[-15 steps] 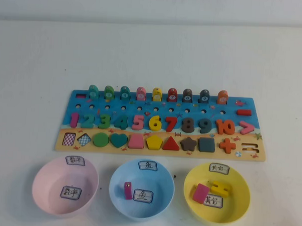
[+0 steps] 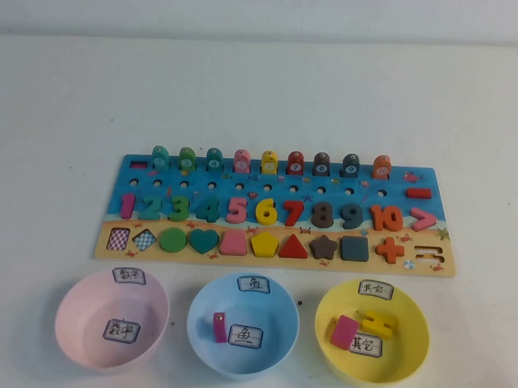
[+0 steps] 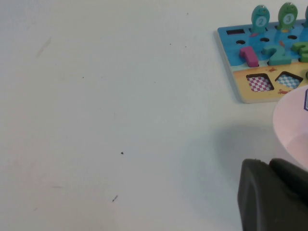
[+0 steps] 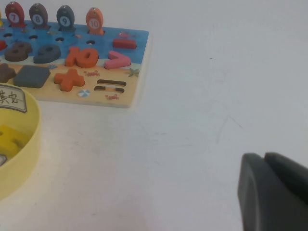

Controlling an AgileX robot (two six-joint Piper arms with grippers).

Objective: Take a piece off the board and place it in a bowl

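From the high view, the board (image 2: 275, 214) lies across the middle of the white table (image 2: 263, 91), its long side running left to right. The orange "10" (image 2: 386, 218) sits in its slot near the right end of the number row, between the grey 9 (image 2: 353, 216) and the pink greater-than sign (image 2: 423, 220), with the orange plus sign (image 2: 391, 248) just nearer than it. Three bowls stand in a row on the near side of the board: the pink bowl (image 2: 80, 345) at the left, holding only its labels, the light blue bowl (image 2: 273, 354) in the middle with a small magenta piece (image 2: 220, 326) inside, and the yellow bowl (image 2: 406, 359) at the right with a pink block (image 2: 343, 332) and a yellow piece (image 2: 379, 322). Neither arm shows in this view.

In the left wrist view, the left gripper (image 3: 272, 197) hangs over bare table on the left side of the scene, beside the pink bowl's rim (image 3: 291, 120), the board's left end (image 3: 260, 67) farther off. Its dark fingers lie pressed together, holding nothing.

In the right wrist view, the right gripper (image 4: 274, 192) hangs over bare table to the right of the yellow bowl (image 4: 26, 154), well apart from the board's right end (image 4: 130, 62), where the "10" (image 4: 82, 57) rests in place. Its fingers are together and empty.
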